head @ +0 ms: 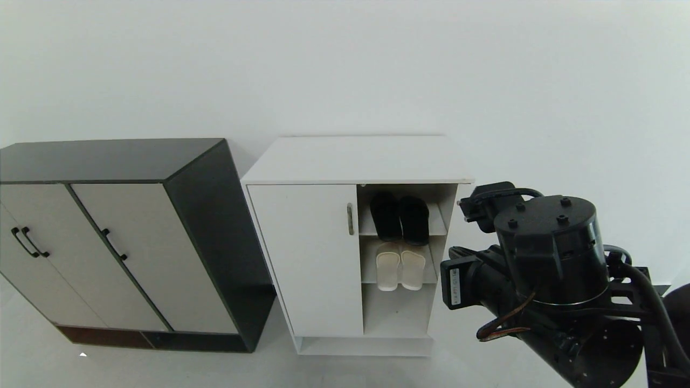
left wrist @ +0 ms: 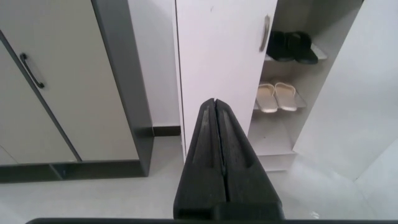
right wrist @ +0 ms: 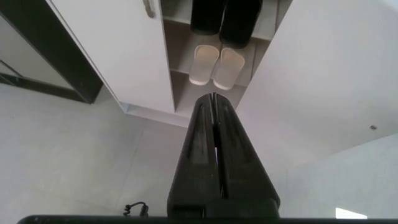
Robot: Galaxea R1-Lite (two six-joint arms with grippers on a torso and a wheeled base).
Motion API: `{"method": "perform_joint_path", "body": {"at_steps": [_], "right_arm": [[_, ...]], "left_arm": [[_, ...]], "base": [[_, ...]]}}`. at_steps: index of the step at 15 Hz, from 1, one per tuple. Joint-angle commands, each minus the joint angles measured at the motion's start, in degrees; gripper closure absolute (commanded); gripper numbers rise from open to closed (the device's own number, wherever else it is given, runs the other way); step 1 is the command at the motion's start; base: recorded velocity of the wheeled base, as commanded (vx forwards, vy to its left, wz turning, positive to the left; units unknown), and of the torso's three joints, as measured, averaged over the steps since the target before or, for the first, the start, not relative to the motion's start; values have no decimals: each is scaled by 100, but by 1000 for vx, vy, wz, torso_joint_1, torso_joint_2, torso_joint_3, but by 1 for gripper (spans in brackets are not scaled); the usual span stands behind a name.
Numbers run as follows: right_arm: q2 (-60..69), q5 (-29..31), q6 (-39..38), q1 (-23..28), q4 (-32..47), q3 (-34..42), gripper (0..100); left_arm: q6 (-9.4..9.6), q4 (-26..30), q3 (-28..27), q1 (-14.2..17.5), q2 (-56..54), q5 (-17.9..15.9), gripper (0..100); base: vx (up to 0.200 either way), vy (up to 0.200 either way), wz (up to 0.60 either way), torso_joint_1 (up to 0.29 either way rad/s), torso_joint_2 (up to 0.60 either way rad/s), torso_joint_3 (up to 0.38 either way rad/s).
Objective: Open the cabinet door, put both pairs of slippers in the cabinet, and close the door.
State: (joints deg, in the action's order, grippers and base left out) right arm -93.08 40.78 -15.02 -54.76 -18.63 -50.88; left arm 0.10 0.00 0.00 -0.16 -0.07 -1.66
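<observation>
A dark cabinet (head: 108,242) with grey doors stands at the left, just beside the white cabinet (head: 356,161). The white cabinet's left door (head: 307,258) is shut and its right half stands open. Inside, the black slippers (head: 399,217) sit on the top shelf and the white slippers (head: 400,265) on the shelf below. The left gripper (left wrist: 214,101) and right gripper (right wrist: 214,96) hang apart from the cabinet, jaws pressed together, empty.

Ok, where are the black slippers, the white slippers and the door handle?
black slippers (head: 386,216), head view, top of the left slipper
white slippers (head: 388,265), head view, middle of the left slipper
door handle (head: 350,219), head view, middle of the bar
</observation>
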Motion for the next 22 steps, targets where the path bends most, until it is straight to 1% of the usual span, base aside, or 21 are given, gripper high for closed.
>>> {"method": "perform_joint_path", "body": {"at_steps": [1,4,6,13,15,17,18,19,20,21,22], "right_arm": [[-9,0,-1,0,-1,-1,100],[-18,0,8,0,-1,43,100],[-18,0,8,-8,-1,43,100],[-26,-8,8,106,8,43,100],[-62,0,25,238,-1,43,100],[-185,-149,166,651,-62,17,100],[-281,-518,201,923,-299,-1,100],[-431,-1010,280,1328,-598,-27,100],[-554,-1256,359,1582,-774,-80,100],[-888,-1678,456,2066,-1064,-370,100],[-1187,-1854,456,2391,-1090,-739,100]], "left_arm": [[-1,0,0,-2,7,-1,100],[-1,0,0,-2,7,-1,100],[-1,0,0,-2,7,-1,100],[-1,0,0,-2,7,-1,100],[-1,0,0,-2,7,-1,100],[-1,0,0,-2,7,-1,100],[-1,0,0,-2,7,-1,100],[-1,0,0,-2,7,-1,100],[-1,0,0,-2,7,-1,100],[-1,0,0,-2,7,-1,100],[-1,0,0,-2,7,-1,100]], "base": [[0,0,0,246,-579,-325],[0,0,0,238,-549,-310],[0,0,0,107,-205,-124],[0,0,-600,18,-25,-11],[0,0,-600,-5,2,9],[0,0,0,0,0,0],[0,0,0,0,0,0],[0,0,0,0,0,0],[0,0,0,0,0,0],[0,0,0,0,0,0],[0,0,0,0,0,0]]}}
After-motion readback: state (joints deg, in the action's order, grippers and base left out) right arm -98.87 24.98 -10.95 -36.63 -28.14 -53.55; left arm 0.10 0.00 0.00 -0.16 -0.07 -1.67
